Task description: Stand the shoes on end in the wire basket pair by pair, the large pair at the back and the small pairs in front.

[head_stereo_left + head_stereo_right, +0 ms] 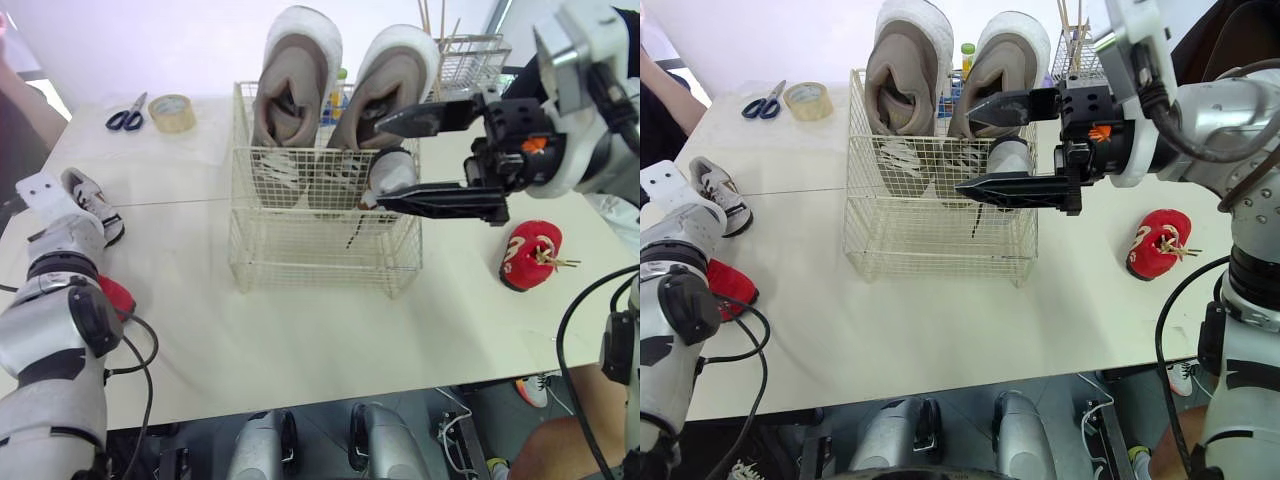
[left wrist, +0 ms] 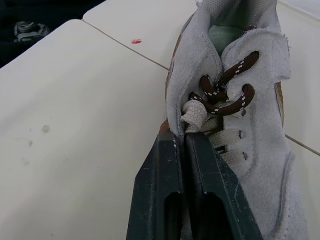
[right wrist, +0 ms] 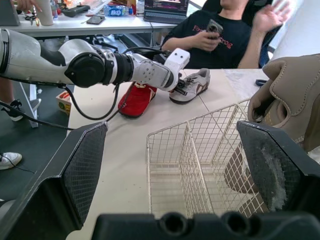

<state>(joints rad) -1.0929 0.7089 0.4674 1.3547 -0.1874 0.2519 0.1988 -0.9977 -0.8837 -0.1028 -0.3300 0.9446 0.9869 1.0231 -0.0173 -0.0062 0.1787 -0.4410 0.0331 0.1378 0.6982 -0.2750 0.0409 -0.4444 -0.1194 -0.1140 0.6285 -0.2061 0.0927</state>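
Grey sneaker (image 2: 240,125) is lying on the table (image 1: 300,340) at your left, brown laces showing. Your left gripper (image 2: 182,137) is clamping its lace-side edge, arm reaching out low. Your right gripper (image 1: 382,162) is hanging wide open over the wire basket (image 1: 320,262), forearm coming in level. Large beige pair (image 1: 300,80) is standing on end at the back, small pale shoe (image 1: 395,172) in front.

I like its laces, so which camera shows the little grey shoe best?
The left wrist view: the little grey shoe is close up, its brown and white laces plain, its edge pinched in the left hand. Both eye views show it small near the table's left side; the right wrist view shows it far off.
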